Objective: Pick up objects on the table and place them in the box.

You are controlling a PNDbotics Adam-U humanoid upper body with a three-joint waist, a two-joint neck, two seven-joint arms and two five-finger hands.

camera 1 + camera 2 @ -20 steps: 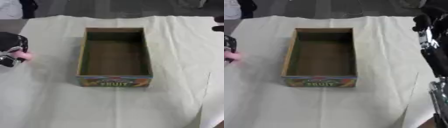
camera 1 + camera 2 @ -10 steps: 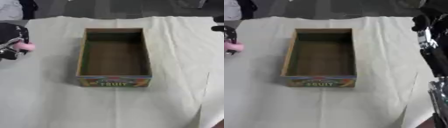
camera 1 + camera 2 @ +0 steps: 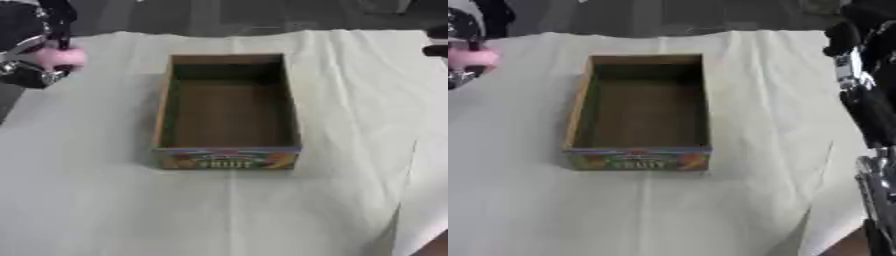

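nearest, the open box (image 3: 227,110) sits empty on the white cloth (image 3: 105,200); left of it and further back, the left hand (image 3: 39,47) is raised, fingers curled round a pink object (image 3: 61,57); right hand (image 3: 852,37) hangs far right, fingers unclear

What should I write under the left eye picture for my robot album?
Robot's left hand holds a pink thing up beside the empty fruit box on a white cloth.

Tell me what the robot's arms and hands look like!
The left hand is black with shiny silver metal parts. The right arm is a chunky black limb with silver joints and a silver section lower down. Its hand is hard to make out.
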